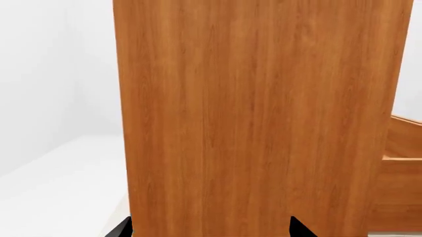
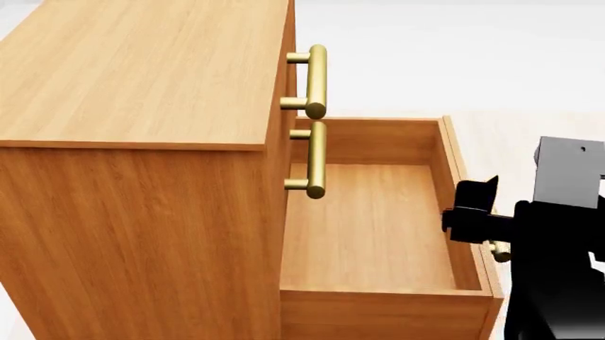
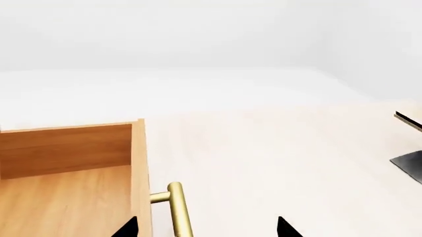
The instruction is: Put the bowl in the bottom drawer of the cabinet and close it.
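Bowl: we find it in none of the three views.
Bottom drawer (image 2: 378, 234): pulled well out of the cabinet (image 2: 132, 142), its interior bare wood.
Right gripper (image 3: 205, 228): we see its arm reaching in from the right of the head view to the drawer front; the fingertips (image 3: 285, 227) stand apart on either side of the drawer's brass handle (image 3: 177, 210), not clamped on it.
Left gripper (image 1: 211, 228): faces the cabinet's plain side panel at close range, fingertips spread.
Count: we count three brass handles and one open drawer.
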